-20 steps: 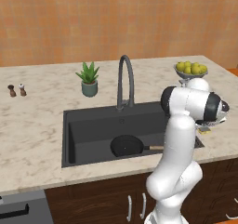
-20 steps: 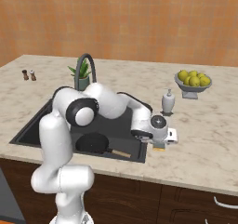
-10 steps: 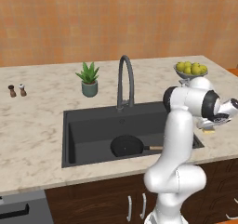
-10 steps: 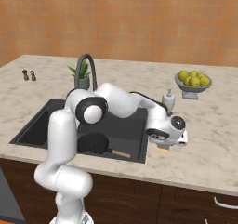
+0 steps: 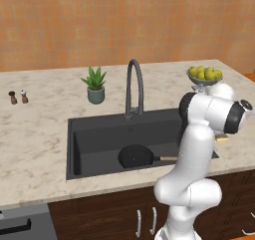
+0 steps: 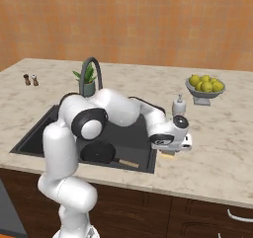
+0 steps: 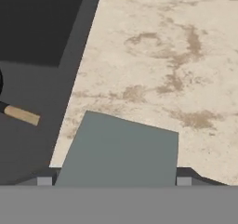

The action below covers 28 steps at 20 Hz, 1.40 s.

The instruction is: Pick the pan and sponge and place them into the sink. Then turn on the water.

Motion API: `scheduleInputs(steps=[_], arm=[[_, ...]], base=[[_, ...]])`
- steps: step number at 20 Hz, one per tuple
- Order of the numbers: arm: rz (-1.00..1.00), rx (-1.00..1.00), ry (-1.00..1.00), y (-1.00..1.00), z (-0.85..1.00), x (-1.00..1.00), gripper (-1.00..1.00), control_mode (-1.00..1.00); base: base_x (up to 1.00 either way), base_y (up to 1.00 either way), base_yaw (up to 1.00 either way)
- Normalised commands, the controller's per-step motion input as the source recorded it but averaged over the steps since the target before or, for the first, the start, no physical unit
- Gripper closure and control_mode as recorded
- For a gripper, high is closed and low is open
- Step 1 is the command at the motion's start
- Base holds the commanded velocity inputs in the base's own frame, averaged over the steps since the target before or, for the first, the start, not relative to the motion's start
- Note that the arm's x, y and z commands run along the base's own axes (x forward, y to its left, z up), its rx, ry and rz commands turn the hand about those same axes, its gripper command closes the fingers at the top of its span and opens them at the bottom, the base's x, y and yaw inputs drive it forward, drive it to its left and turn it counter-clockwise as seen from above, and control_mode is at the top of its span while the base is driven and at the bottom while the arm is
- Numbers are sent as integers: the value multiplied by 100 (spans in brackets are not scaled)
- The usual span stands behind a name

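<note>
Two base views look forward and down from behind the arm, left and right, both taking in the sink (image 5: 99, 134) (image 6: 39, 133) and marbled surface (image 5: 35, 129) (image 6: 222, 153). The hand view sits very near the surface (image 7: 153, 56), looking down at the sink's (image 7: 46, 79) right edge.

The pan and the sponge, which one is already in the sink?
The pan: the round black one lies on the sink floor, its wooden handle end pointing right. The sponge is held just above the counter, between the gripper's fingertips.
</note>
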Motion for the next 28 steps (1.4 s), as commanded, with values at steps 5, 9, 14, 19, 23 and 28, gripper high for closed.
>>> scheduleInputs(steps=[5,9,14,19,23,28], arm=[[14,-1,1,68,75,-47,100,-100],[37,-2,5,35,53,-32,100,-100],[37,0,-3,51,6,0,100,-100],[27,7,-5,40,0,4,100,-100],[24,1,0,56,0,10,100,-100],[21,0,0,74,-1,20,100,-100]], base=[[0,0,0],[0,0,0],[0,0,0],[0,0,0],[0,0,0],[0,0,0]])
